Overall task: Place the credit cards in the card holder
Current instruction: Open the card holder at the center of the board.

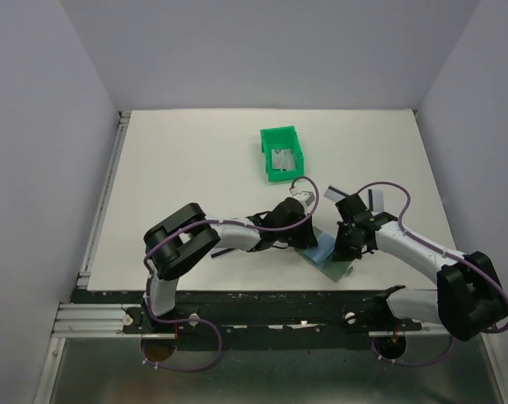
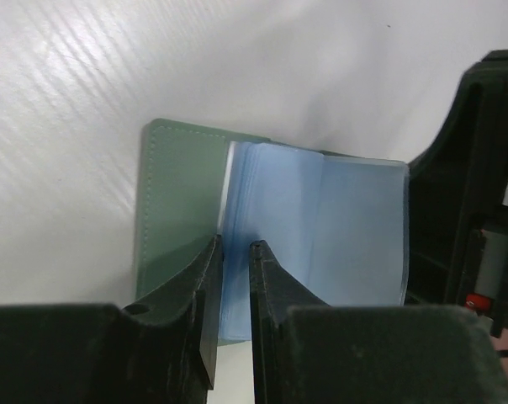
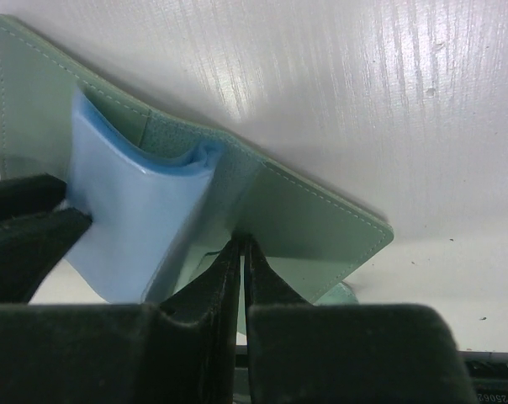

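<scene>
The card holder [image 1: 325, 255] lies open near the table's front edge, with a grey-green cover [image 2: 174, 202] and pale blue pockets [image 2: 321, 227]. My left gripper [image 1: 303, 232] [image 2: 235, 248] is closing on the stack of blue pocket leaves. My right gripper [image 1: 348, 246] [image 3: 240, 244] is shut against the face of the green cover [image 3: 313, 219], and the blue pockets [image 3: 136, 219] bulge to its left. One silvery credit card [image 1: 281, 158] lies inside the green bin [image 1: 281, 135]. Two more cards [image 1: 332, 192] [image 1: 377, 199] lie on the table behind the right wrist, partly hidden.
The right arm's black body [image 2: 464, 194] stands close to the holder's right side. The left gripper's finger [image 3: 27, 227] shows at the left of the right wrist view. Grey walls enclose the white table [image 1: 187, 185] on three sides.
</scene>
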Controlling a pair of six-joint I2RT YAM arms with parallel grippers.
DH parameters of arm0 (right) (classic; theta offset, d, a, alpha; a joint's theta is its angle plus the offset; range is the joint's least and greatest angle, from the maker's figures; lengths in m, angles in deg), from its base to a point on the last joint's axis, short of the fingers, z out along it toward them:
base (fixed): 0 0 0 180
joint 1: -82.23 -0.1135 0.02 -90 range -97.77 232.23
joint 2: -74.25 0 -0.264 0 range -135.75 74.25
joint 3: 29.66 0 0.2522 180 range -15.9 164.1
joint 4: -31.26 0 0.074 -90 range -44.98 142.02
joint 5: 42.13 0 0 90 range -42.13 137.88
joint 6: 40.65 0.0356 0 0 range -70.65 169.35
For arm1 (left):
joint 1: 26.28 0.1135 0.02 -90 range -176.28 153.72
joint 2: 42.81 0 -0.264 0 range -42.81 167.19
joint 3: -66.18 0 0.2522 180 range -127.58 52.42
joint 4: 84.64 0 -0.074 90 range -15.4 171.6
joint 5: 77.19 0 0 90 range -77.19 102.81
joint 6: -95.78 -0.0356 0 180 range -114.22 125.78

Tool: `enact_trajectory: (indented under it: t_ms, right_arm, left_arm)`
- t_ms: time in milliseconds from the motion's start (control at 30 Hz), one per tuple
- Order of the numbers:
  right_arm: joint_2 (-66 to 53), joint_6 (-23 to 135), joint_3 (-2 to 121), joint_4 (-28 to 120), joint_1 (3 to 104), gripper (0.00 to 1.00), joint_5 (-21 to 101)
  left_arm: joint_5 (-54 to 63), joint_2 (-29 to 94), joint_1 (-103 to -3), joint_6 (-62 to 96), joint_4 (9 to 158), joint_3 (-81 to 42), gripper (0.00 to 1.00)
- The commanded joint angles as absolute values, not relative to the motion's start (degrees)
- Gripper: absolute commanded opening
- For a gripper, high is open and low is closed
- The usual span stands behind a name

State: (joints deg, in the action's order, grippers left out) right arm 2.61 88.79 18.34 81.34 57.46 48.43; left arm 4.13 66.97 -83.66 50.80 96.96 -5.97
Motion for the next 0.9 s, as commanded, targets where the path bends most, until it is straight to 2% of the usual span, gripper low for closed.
enact_trajectory:
  t_ms: [0, 367, 533, 700, 867]
  right_arm:
    - [1.03, 88.99, 17.50, 80.18, 57.71, 0.13, 48.75]
    - [2.53, 89.34, 17.14, 80.27, 57.62, 0.13, 49.72]
    - [5.68, 90.04, 16.79, 81.14, 57.62, 0.21, 50.25]
    - [11.30, 90.22, 19.86, 87.28, 57.62, 0.36, 53.67]
    - [18.51, 89.78, 23.64, 94.06, 57.62, 0.40, 58.42]
  left_arm:
    - [-4.84, 67.93, -84.81, 53.59, 104.97, -4.18, 0.25]
    - [-11.00, 71.01, -86.04, 58.08, 116.40, -1.99, 0.23]
    - [-11.53, 71.63, -86.57, 59.31, 118.87, -1.02, 0.22]
    - [-11.44, 71.89, -87.01, 59.40, 119.13, -1.19, 0.21]
    - [-11.88, 73.03, -87.54, 59.40, 119.04, -2.51, 0.21]
